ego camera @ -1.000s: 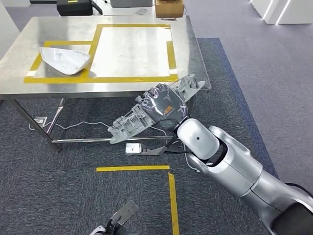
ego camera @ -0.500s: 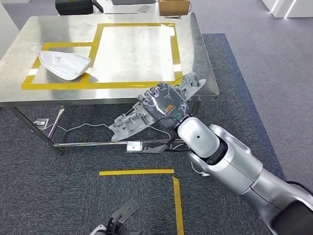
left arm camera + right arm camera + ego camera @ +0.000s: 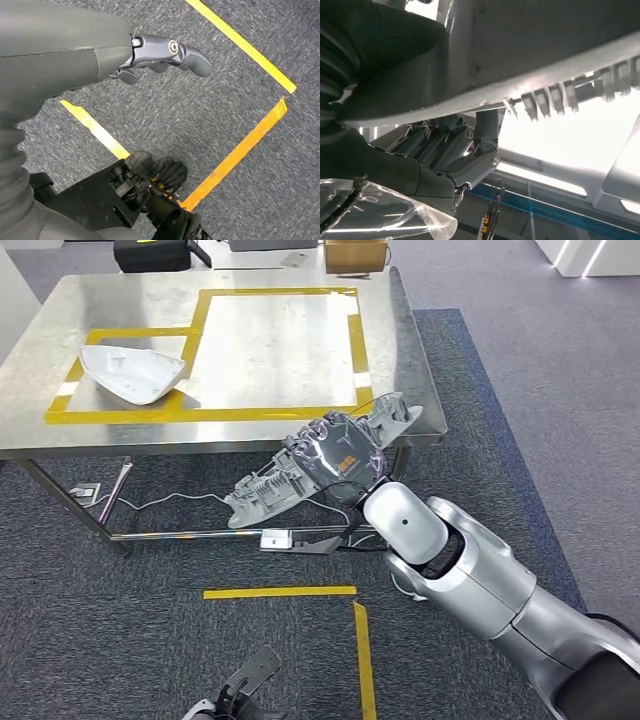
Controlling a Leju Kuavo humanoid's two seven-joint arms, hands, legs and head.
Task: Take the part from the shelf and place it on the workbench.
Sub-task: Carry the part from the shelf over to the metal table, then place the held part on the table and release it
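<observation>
My right hand (image 3: 340, 452) grips a long grey plastic part (image 3: 268, 487), held in the air just in front of the workbench's near edge. The part runs from lower left to upper right, its far tip (image 3: 396, 412) overlapping the bench's front right corner. From the right wrist view the part's underside (image 3: 546, 45) spans the picture, with dark fingers (image 3: 471, 165) curled beneath it. The steel workbench (image 3: 287, 345) carries yellow tape outlines. My left hand (image 3: 170, 50) hangs low over the carpet, fingers extended and holding nothing.
A white curved shell part (image 3: 130, 372) lies on the bench's left taped area. A brown box (image 3: 355, 254) and a black case (image 3: 151, 252) stand behind the bench. Cables and a white power strip (image 3: 275, 538) lie under it. Yellow tape lines (image 3: 279, 592) mark the carpet.
The camera shifted slightly between the oldest frame and now, bringing the bench a little nearer and to the right. My right hand and the part stay almost unmoved in view.
</observation>
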